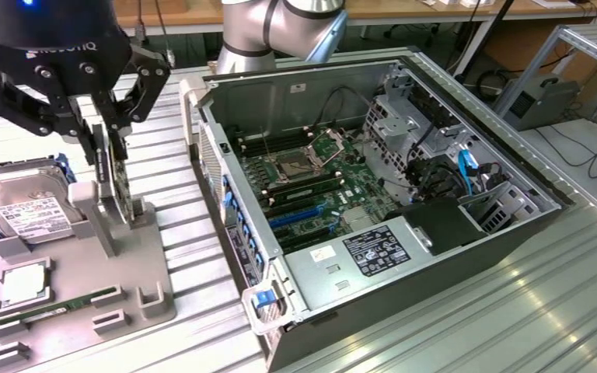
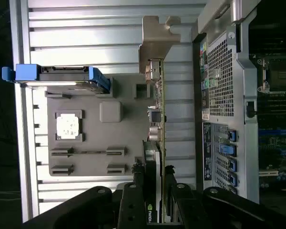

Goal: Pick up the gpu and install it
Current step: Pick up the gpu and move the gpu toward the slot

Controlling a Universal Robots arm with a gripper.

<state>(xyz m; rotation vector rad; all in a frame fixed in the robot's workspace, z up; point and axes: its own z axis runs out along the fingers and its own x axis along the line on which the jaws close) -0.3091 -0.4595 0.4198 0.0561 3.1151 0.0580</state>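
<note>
The gpu (image 1: 120, 183) hangs on edge in my gripper above the grey fixture tray (image 1: 137, 272), at the exterior view's left. My gripper (image 1: 106, 148) reaches down over its upper edge, one black finger on each face, shut on the card. In the wrist view the gpu (image 2: 157, 124) appears edge-on, with its silver bracket (image 2: 155, 43) at the far end. There my gripper (image 2: 155, 198) clamps the black end of the card, which is already lifted off the tray. The open computer case (image 1: 382, 194) lies beside the tray, its motherboard slots (image 1: 298, 217) exposed.
On the tray rest a silver hard drive (image 1: 27, 210) with blue rails, a processor chip (image 1: 24, 284) and a green memory stick (image 1: 55, 307). The case's rear panel (image 2: 224, 95) lies close beside the card. A ribbed metal table surrounds everything.
</note>
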